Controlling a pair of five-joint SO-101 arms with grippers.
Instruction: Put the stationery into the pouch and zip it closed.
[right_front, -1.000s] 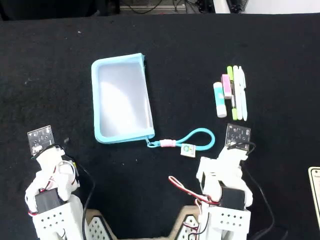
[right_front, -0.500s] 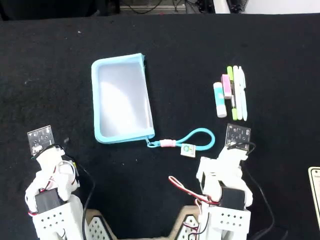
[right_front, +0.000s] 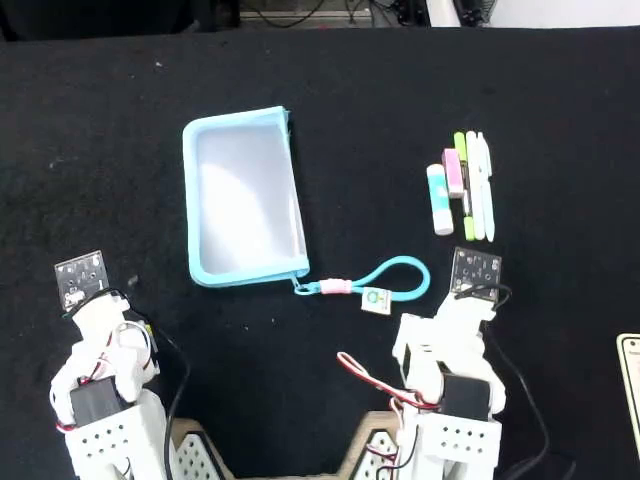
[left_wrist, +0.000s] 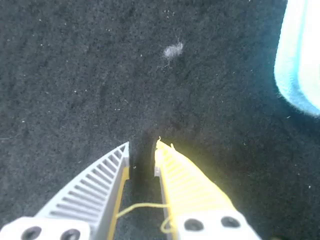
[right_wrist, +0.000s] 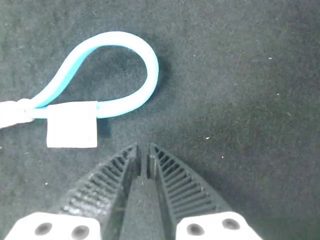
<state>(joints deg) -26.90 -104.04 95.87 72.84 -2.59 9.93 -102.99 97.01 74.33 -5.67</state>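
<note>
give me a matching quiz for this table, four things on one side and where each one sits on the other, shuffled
1 pouch
2 strap loop
3 stationery
4 right gripper

a side by side on the black cloth, ahead of the right arm
b just beside the white tag
c lying flat, left of centre in the high view
d trailing from the pouch's corner

Pairs: 1-c, 2-d, 3-a, 4-b
</note>
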